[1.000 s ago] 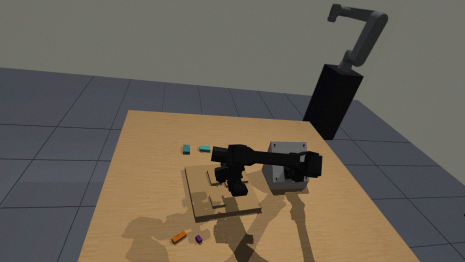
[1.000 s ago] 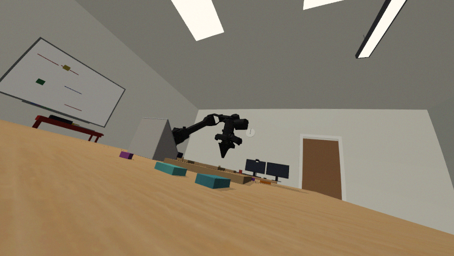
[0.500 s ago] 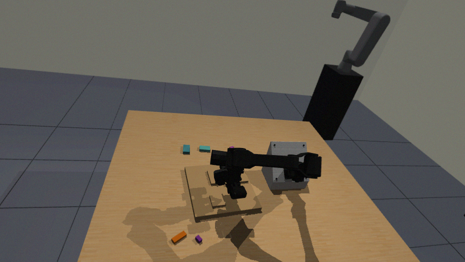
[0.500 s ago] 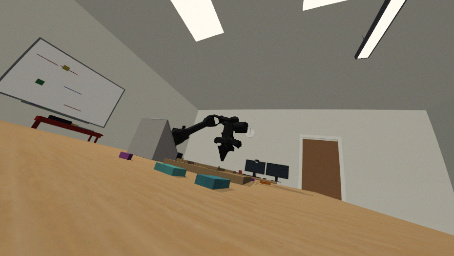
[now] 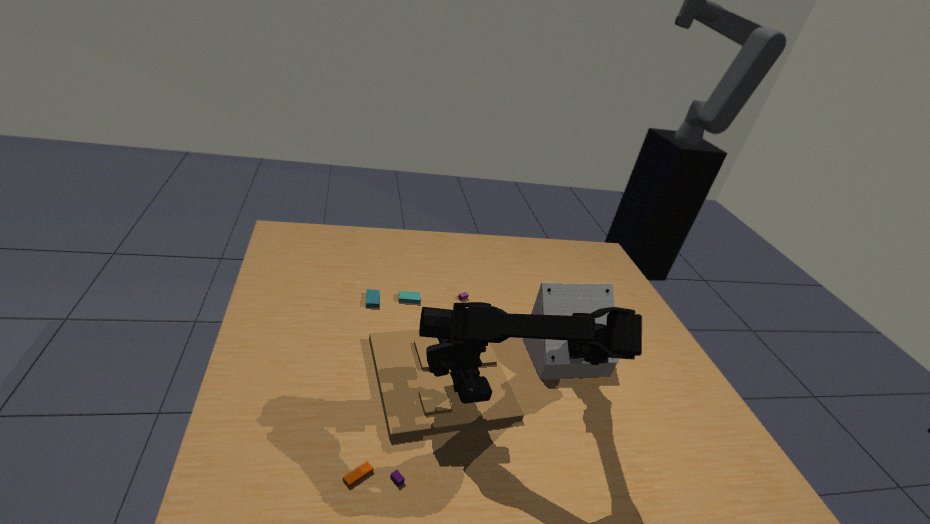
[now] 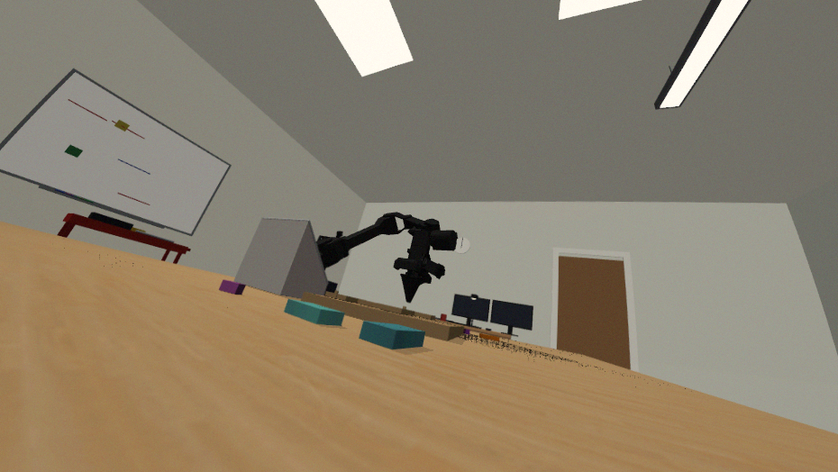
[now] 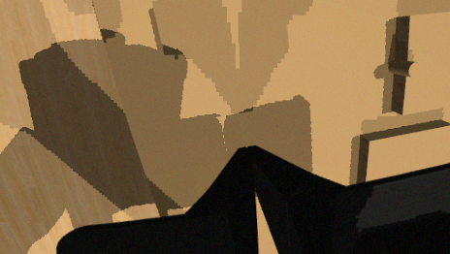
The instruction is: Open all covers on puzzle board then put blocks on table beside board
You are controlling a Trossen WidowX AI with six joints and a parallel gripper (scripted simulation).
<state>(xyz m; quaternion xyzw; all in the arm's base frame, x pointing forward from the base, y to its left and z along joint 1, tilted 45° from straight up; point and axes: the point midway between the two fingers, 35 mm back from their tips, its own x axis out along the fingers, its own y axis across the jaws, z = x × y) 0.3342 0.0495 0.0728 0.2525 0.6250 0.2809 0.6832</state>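
The gripper (image 6: 408,297), clenched on nothing, is pointing down at the puzzle board (image 5: 389,374) mid-counter, touching no cover.

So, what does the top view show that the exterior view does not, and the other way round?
Only the top view shows the full outline of the puzzle board and the dark pedestal beyond the table.

Only the exterior view shows the whiteboard, the brown door, two monitors and the gap under the closed jaws of the gripper.

Both show two teal blocks, a purple block and the grey base box.
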